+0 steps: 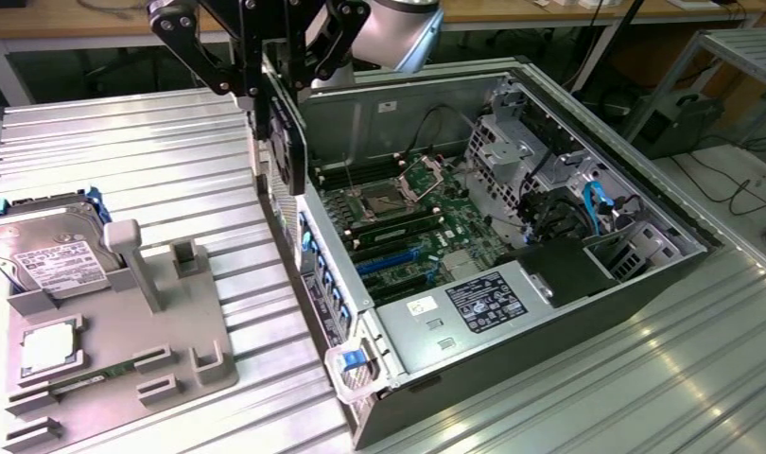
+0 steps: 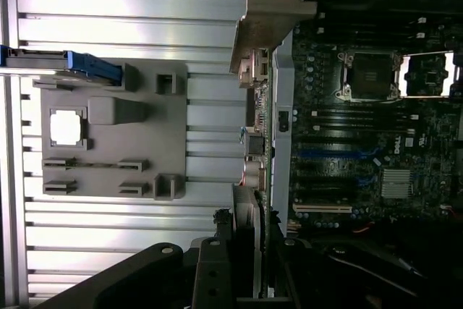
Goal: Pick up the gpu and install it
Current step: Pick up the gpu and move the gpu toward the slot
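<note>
The gripper (image 1: pixel 277 93) had its fingers (image 1: pixel 248 85) drawn in narrow on the upper edge of the gpu (image 1: pixel 286 151), so the card hung upright and edge-on straight below them. In the wrist view the same grip showed from above: the gripper (image 2: pixel 251 269) clamped one end of the gpu (image 2: pixel 255 146), and the card ran away from the fingers (image 2: pixel 211 273) to its silver bracket at the far end. Beneath the fingers, the card's lower edge lined up with the wall of the open computer case (image 1: pixel 548 369) that faced the grey fixture (image 1: pixel 168 322); whether it touched that wall could not be told. The motherboard (image 1: pixel 409 208) lay lower than the fingers, inside the case, toward the exterior view's right of them, and the card sat in none of its slots. To the other side of the fingers, toward the exterior view's left and lower down, the fixture rested on the ribbed metal table (image 1: pixel 144 142), holding a hard drive (image 1: pixel 49 255) with a white label and a square processor chip (image 1: pixel 49 345), both well apart from the fingers.
</note>
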`<state>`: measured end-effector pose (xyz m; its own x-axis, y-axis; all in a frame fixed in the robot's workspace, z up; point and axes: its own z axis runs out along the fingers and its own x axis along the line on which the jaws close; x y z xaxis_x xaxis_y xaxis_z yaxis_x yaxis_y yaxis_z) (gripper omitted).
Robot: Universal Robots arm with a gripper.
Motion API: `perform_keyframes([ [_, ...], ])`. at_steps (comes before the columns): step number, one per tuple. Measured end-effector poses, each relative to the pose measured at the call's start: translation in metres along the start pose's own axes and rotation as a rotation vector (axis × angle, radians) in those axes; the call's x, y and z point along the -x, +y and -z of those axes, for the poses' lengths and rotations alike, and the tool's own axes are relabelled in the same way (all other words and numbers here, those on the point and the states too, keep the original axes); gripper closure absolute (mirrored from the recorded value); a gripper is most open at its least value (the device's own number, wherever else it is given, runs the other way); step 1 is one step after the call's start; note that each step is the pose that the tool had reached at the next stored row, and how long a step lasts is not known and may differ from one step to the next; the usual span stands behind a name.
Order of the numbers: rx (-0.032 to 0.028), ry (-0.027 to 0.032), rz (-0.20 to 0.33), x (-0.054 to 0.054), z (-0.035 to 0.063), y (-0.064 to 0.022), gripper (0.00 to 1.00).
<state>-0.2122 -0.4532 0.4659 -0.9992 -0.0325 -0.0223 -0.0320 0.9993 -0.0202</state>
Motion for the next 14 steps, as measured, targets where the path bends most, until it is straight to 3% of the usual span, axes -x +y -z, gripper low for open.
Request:
perform_keyframes([
  [14,0.0000,0.0000,0.000,0.0104,-0.0002,-0.0003,0.72],
])
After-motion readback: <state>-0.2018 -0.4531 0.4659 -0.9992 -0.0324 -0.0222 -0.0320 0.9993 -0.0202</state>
